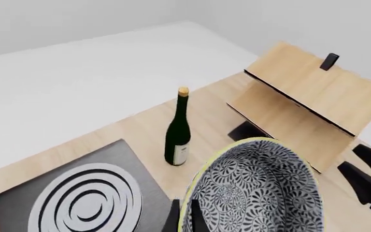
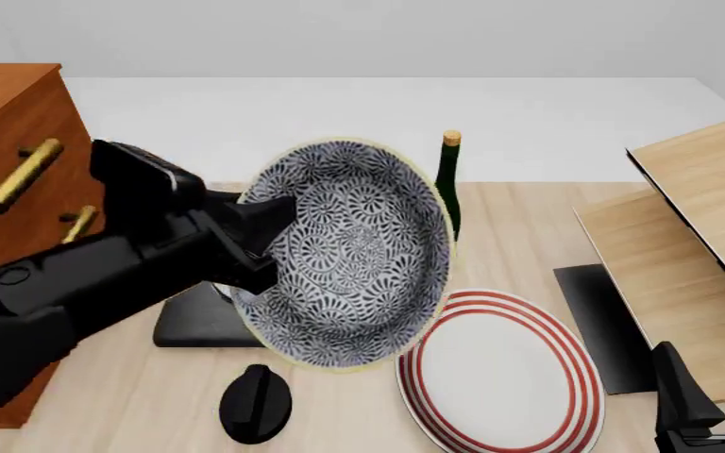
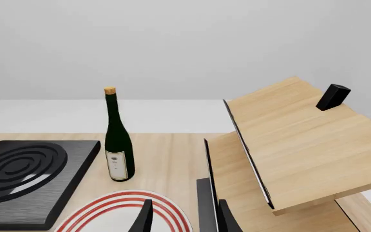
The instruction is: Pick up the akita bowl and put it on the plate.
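Wood table (image 2: 527,236) fills the scene. Left of the plate (image 2: 501,373), the left gripper (image 2: 252,247) pinches the bowl (image 2: 350,250), tipped up above the table. Right of the plate, the right gripper (image 2: 702,396) waits with its fingers apart.

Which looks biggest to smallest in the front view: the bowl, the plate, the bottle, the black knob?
1. akita bowl, though it is lifted nearer the camera
2. plate
3. bottle, partly hidden
4. knob
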### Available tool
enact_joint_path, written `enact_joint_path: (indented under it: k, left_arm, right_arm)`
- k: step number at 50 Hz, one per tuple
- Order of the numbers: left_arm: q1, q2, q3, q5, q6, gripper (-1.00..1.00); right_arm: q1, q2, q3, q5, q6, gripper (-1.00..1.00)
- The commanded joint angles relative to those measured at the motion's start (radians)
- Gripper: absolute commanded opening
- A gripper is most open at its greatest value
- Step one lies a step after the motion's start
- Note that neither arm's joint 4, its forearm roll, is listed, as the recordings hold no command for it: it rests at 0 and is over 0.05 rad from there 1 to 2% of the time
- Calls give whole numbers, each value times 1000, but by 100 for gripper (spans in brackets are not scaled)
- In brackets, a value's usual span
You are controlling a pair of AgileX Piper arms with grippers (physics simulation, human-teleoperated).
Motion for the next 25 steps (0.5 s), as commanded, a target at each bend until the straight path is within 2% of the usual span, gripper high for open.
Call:
enact_joint_path:
  k: [1, 8, 25]
  left_arm:
    - [-106, 125, -11, -103, -104, -100]
    - [-141, 183, -20, -140, -180, -100]
    - [-164, 300, -32, -230, -253, -100]
  right_arm:
    - [0, 0, 0, 0, 0, 100]
    - [0, 0, 0, 0, 0, 100]
    - [0, 0, 0, 0, 0, 100]
